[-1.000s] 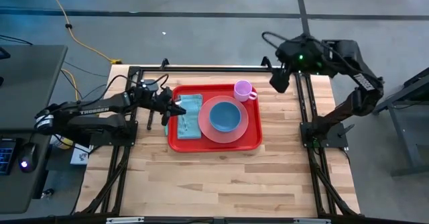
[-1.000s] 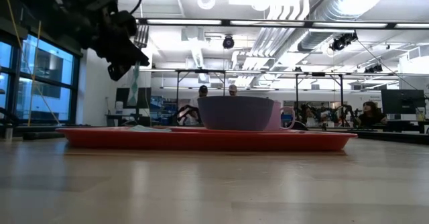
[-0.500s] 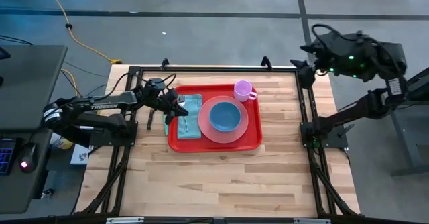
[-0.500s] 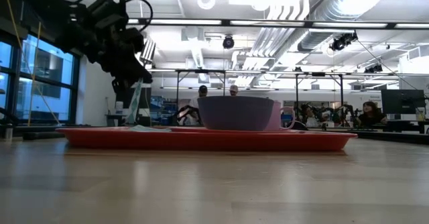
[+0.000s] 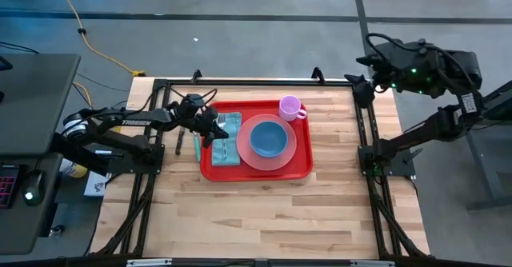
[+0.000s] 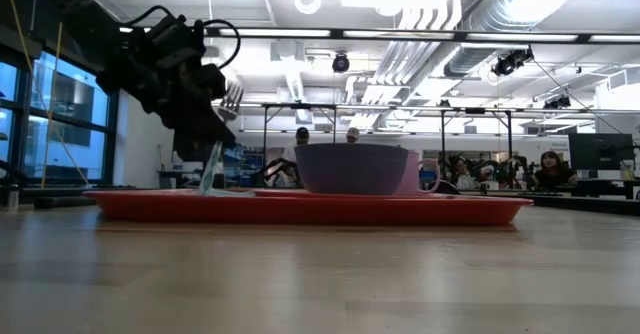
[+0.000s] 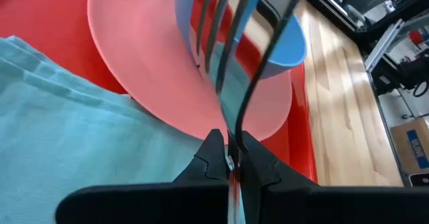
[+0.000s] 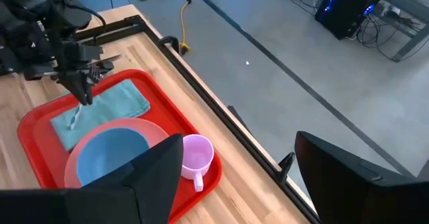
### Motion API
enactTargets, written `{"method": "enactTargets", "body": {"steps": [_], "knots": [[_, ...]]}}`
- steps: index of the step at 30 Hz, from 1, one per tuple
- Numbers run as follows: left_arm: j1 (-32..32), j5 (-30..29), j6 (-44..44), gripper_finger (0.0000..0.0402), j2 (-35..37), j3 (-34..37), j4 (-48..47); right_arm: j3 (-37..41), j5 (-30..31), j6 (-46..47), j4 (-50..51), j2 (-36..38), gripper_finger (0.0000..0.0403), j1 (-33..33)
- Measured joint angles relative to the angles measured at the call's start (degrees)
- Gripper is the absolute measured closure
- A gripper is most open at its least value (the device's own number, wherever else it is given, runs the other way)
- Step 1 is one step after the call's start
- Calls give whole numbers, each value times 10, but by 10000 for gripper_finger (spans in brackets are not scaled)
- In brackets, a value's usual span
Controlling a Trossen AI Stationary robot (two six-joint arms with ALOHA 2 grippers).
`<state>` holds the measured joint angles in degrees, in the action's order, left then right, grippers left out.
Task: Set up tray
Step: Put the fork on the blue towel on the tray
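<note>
The red tray (image 5: 256, 176) lies mid-table and carries a teal napkin (image 5: 229, 139), a pink plate (image 5: 282, 160) with a blue bowl (image 5: 268, 138), and a pink cup (image 5: 290, 107). My left gripper (image 5: 211, 130) hovers over the napkin, shut on a fork (image 6: 212, 164) with a teal handle and metal tines (image 6: 232, 96). In the left wrist view the tines (image 7: 214, 23) stand before the plate (image 7: 147, 70) and napkin (image 7: 74, 137). My right gripper (image 8: 248, 184) is open, off the table's far right corner (image 5: 364, 81). My left gripper pinches the fork between its two fingers (image 7: 211, 158) at the neck (image 7: 236, 123), just below the tines. It comes slanting down from the table's left. The fork slants, tines up, its teal handle (image 6: 210, 172) hanging down with the lower end at the napkin.
Two thin utensils (image 5: 178, 142) (image 5: 197, 149) lie on the wood left of the tray. A black frame (image 5: 256, 81) runs along the far and side edges. Bare wood (image 5: 264, 219) stretches from the tray to the near edge. People show in the room behind.
My left gripper has moved down and toward the tray's middle, lowering the fork until its handle end reaches the napkin. My right arm has swung from above the far right corner out past the table's right edge and has then held still.
</note>
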<state>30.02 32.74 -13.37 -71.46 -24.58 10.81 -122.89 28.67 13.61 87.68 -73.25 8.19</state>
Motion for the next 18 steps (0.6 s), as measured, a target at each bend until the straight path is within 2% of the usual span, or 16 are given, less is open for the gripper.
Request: {"method": "enactTargets", "body": {"steps": [8, 18], "knots": [[0, -29, 16, 330, -1, 0, -3, 0, 2, -1, 0, -2, 137, 0], [0, -50, 30, 335, -1, 0, -2, 0, 3, -1, 0, -2, 137, 0]]}}
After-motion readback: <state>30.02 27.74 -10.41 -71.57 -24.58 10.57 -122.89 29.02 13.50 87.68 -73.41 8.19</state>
